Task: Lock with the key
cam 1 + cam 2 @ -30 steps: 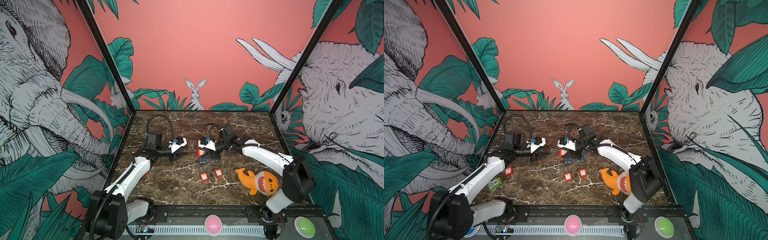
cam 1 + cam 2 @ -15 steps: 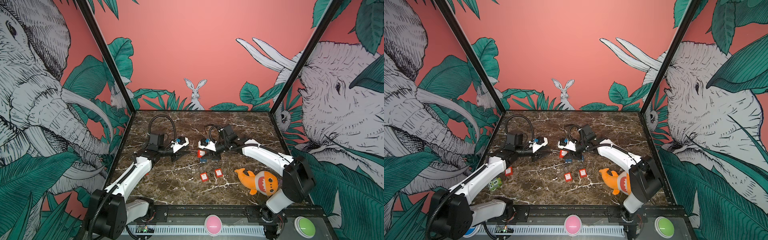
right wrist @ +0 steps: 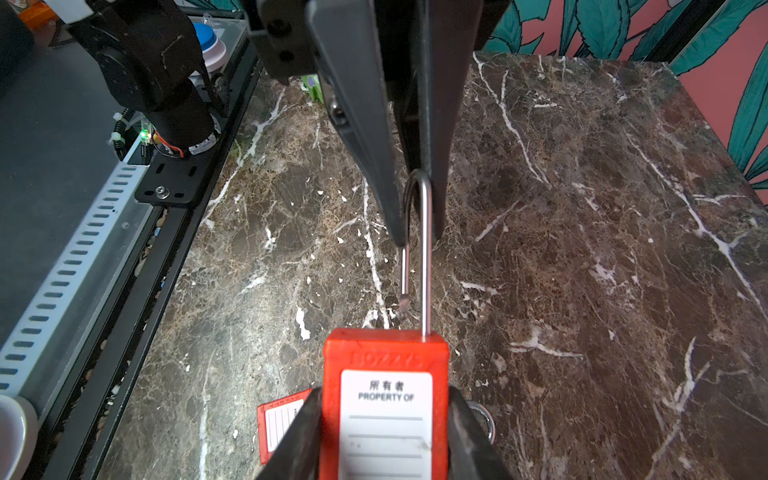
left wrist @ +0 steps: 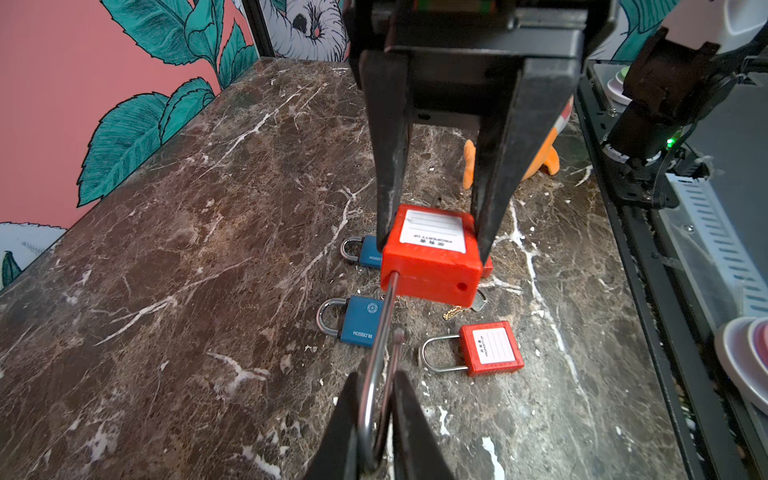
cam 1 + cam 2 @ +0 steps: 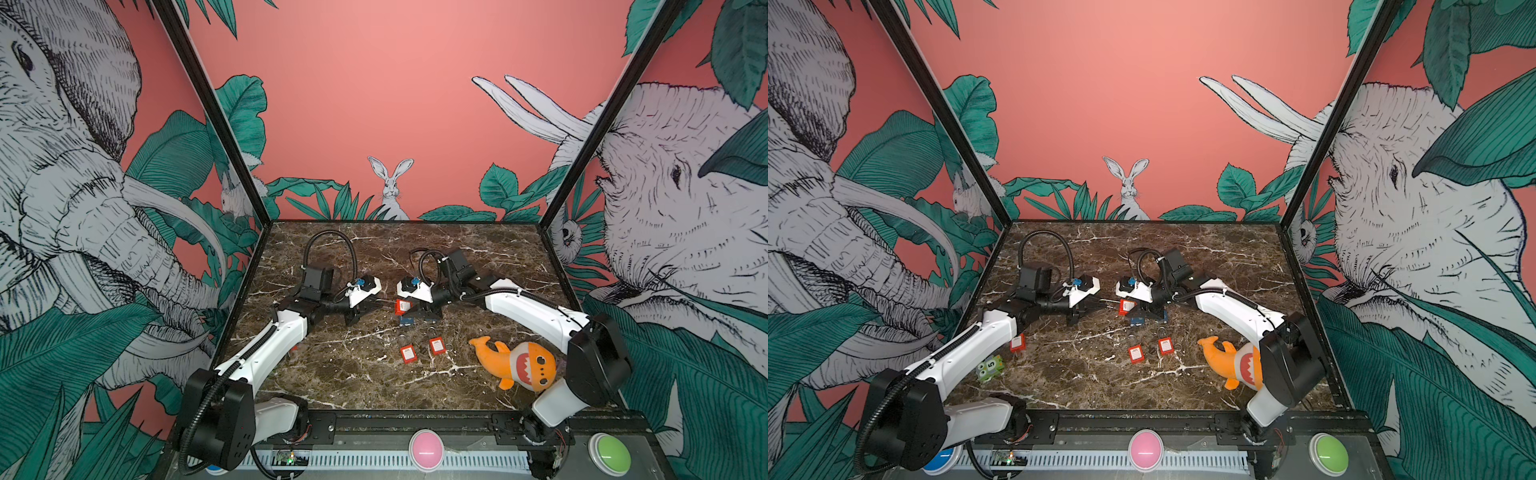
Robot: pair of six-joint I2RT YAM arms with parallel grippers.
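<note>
Over the middle of the table [image 5: 365, 386], in both top views, the right gripper [image 5: 409, 309] held a red padlock [image 5: 402, 306]. From the left wrist, the left gripper [image 4: 377, 374] pinched its shackle [image 4: 380, 328]. From the right wrist, the shackle's free end stood out of the body.

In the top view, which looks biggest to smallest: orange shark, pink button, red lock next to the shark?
1. orange shark
2. pink button, helped by being nearest the camera
3. red lock

Pink walls [image 5: 395, 83] with painted elephants [image 5: 62, 166], a rabbit [image 5: 390, 187] and green leaves [image 5: 241, 112] stand around a brown marble surface [image 5: 415, 241]
</note>
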